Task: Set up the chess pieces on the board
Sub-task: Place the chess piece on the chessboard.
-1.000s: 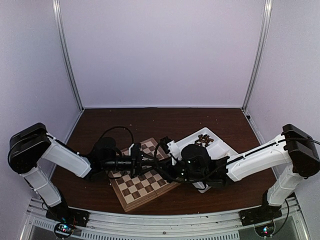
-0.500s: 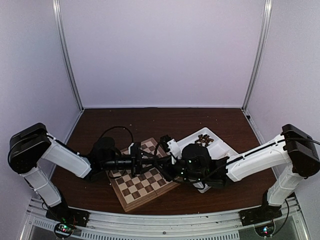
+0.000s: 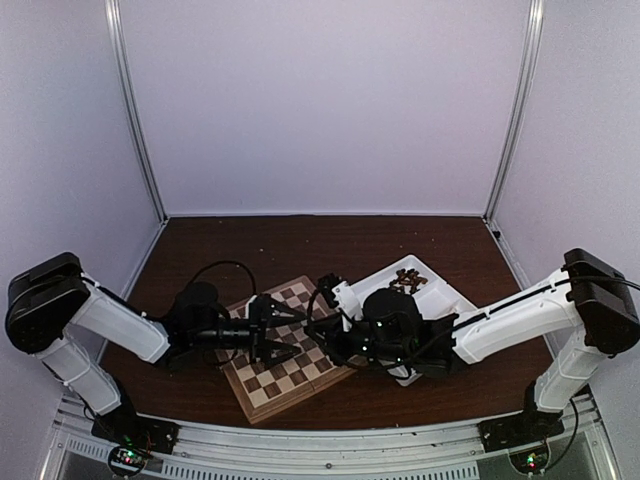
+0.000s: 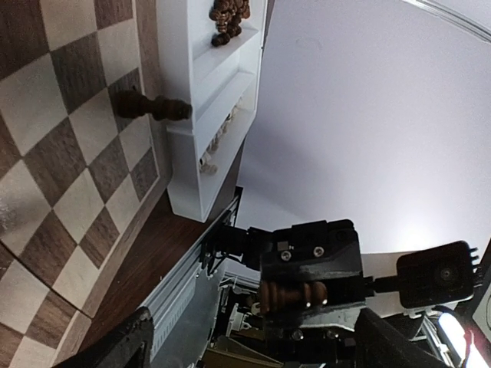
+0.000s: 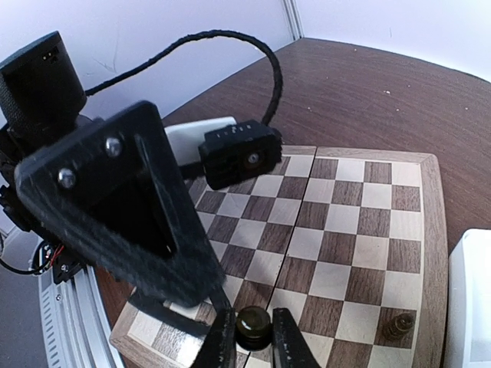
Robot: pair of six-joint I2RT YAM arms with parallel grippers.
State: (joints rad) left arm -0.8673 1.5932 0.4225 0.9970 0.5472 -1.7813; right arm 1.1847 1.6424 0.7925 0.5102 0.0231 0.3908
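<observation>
Two arms of mine reach in over the dark worktop (image 3: 300,235) and meet above the board (image 3: 270,385), which lies near the front edge with the white tray (image 3: 440,292) touching its corner at 2 o'clock; loose brown pieces (image 3: 407,278) sit heaped in the tray's far compartment; my left end effector (image 3: 298,335) has its jaws spread wide and holds nothing; my right end effector (image 5: 254,337) faces it from 3 o'clock, just beside it, clamped on a dark chessman (image 4: 294,294); the wrist view looks down that piece's long axis, showing its round end, so it is about upright rather than level; board squares fan out beyond it toward 12 o'clock; one lone chessman (image 5: 397,326) stands at the board's edge, at 3 o'clock from my grip. By my reckoning the right arm is the one to place, and need not tip the piece upright first.
</observation>
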